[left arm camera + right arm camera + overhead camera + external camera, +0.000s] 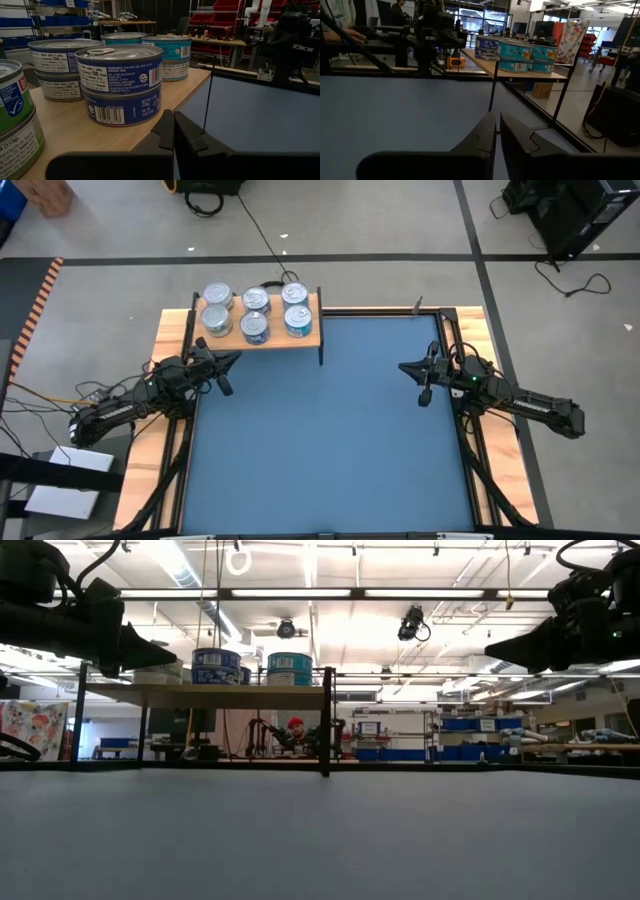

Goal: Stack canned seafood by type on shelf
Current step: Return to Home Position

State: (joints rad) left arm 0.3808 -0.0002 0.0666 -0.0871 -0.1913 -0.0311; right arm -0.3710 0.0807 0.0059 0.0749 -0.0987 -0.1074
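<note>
We feared the left gripper (237, 358), clenched empty beside the shelf (276, 341), swinging into its tins (255, 327); the right gripper (403, 367) clenched farther off.

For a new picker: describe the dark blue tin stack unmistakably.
Find the light wooden shelf on black legs at the blue tabletop's far edge, left arm's side. In the row nearest the tabletop, take the middle stack of two round tins: dark blue labels, between a green stack and a teal stack.

Ceiling strip lights (300, 592) glare; low view backlit; overhead even.
</note>
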